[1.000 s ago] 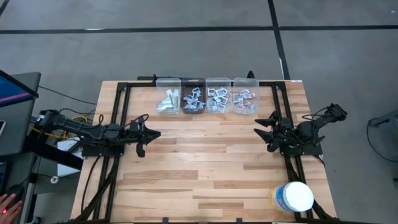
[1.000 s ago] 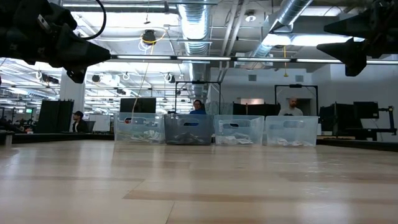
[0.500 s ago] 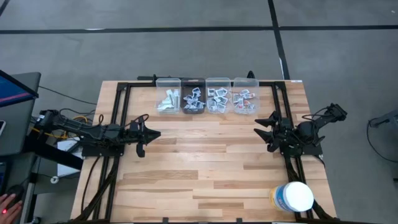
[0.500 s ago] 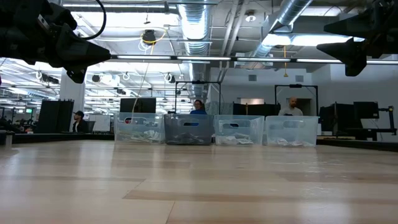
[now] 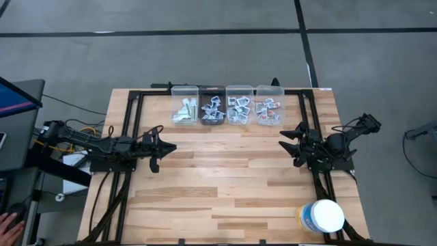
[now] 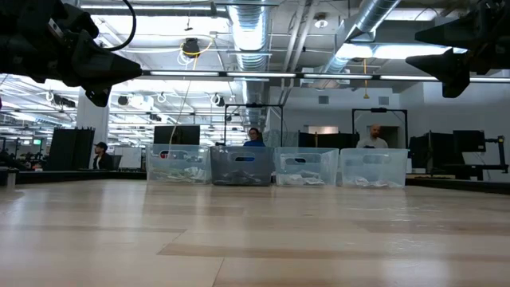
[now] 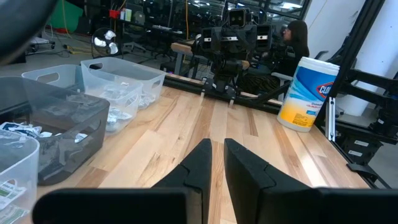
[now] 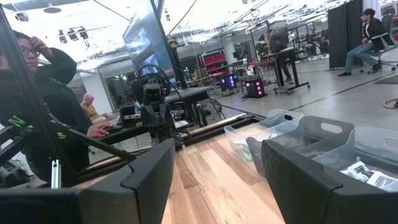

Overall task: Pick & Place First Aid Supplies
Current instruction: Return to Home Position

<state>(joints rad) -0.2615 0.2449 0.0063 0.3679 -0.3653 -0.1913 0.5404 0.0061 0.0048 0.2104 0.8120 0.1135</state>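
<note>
White packets (image 5: 226, 111) in four bins (image 5: 185, 94) | both hands idle

Two matte-black jointed arms flank the pale wooden worktop (image 5: 225, 178), each ending in a claw of two flat, wedge-shaped black fingers: the left claw (image 5: 158, 147) and the right claw (image 5: 292, 145). Thin dark cables loop along the right arm.
</note>
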